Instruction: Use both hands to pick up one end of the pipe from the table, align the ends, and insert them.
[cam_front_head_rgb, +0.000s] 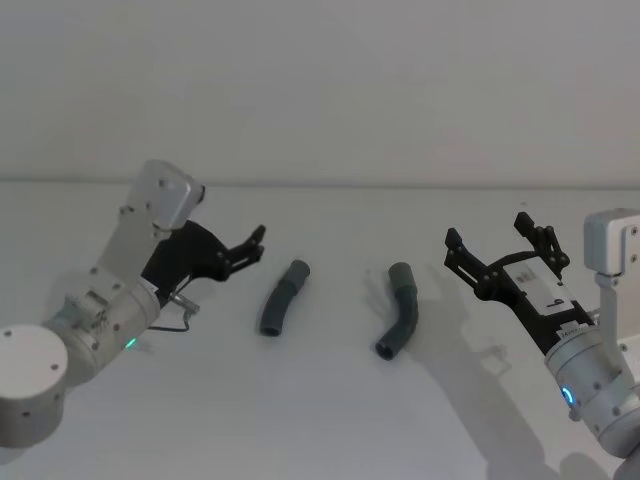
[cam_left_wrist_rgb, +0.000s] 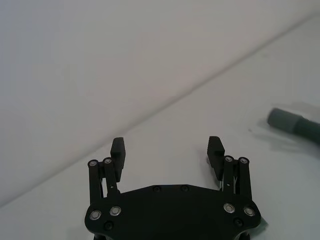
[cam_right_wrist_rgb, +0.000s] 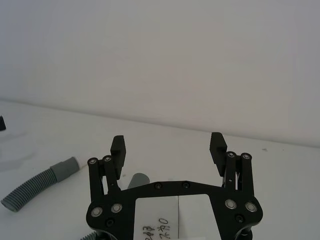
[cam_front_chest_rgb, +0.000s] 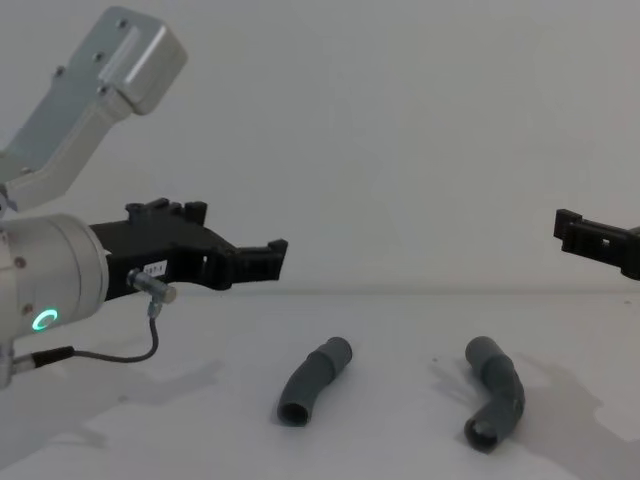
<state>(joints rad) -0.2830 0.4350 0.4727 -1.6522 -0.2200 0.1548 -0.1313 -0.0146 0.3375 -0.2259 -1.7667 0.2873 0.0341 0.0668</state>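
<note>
With both arms raised over the bench (cam_front_head_rgb: 330, 420), I read the scene as follows.

**Left claw** (cam_front_head_rgb: 255, 245): fingers spread apart and gripping nothing. In the head view it sits at the left of the bench, pointing toward the middle. In the chest view the left claw (cam_front_chest_rgb: 272, 256) hangs above the surface, seen edge-on. From its own wrist camera the left claw (cam_left_wrist_rgb: 167, 147) shows a wide gap between its two pads, with bare bench beyond.

**Right claw** (cam_front_head_rgb: 490, 238): fingers likewise spread apart and gripping nothing, at the right of the bench and pointing inward. In the chest view the right claw (cam_front_chest_rgb: 572, 228) enters from the right edge, well above the surface. In its own wrist view the right claw (cam_right_wrist_rgb: 167, 145) is wide open.

**Left pipe piece** (cam_front_head_rgb: 284, 298): lies flat on the bench, just beyond the left claw and not touched by it. It is gently bent, and its far collar leans to the right. The chest view shows the left pipe piece (cam_front_chest_rgb: 315, 382) resting on the surface, and one collar of the left pipe piece (cam_left_wrist_rgb: 295, 125) shows at the edge of the left wrist view.

**Right pipe piece** (cam_front_head_rgb: 400, 310): lies flat near the right claw, untouched and clearly apart from its partner. Its bend is sharper. In the chest view the right pipe piece (cam_front_chest_rgb: 495, 405) turns an open end toward me.

Both pieces lie between the two claws.
</note>
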